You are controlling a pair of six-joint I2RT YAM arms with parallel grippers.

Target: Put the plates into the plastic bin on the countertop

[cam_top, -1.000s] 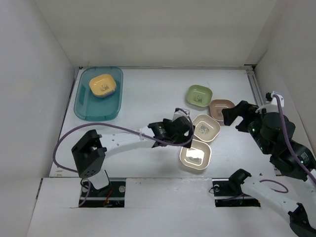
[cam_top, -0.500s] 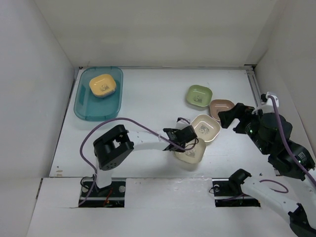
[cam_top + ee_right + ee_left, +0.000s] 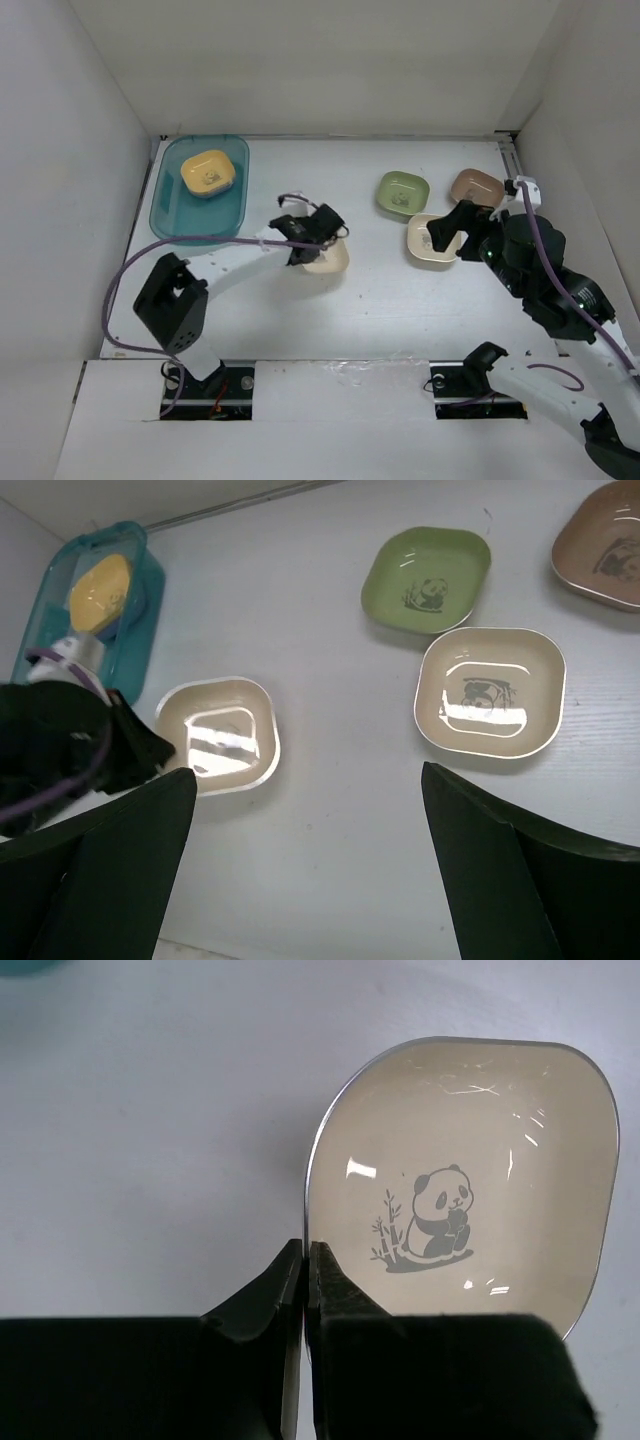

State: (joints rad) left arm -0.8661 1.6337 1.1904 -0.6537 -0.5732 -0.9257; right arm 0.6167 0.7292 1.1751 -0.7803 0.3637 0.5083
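Left gripper (image 3: 305,1250) pinches the beige rounded-square plate (image 3: 470,1190) by its rim so we can carry it. Right gripper (image 3: 300,815) spread, empty

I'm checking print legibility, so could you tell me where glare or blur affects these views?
Left wrist: the held beige plate is sharp, its panda print clear, glare streaks near the far rim; the left pincer is a dark silhouette. Right wrist: glare patches sit in that plate and the second beige plate, partly masking its print. Top external: prints too small to read.
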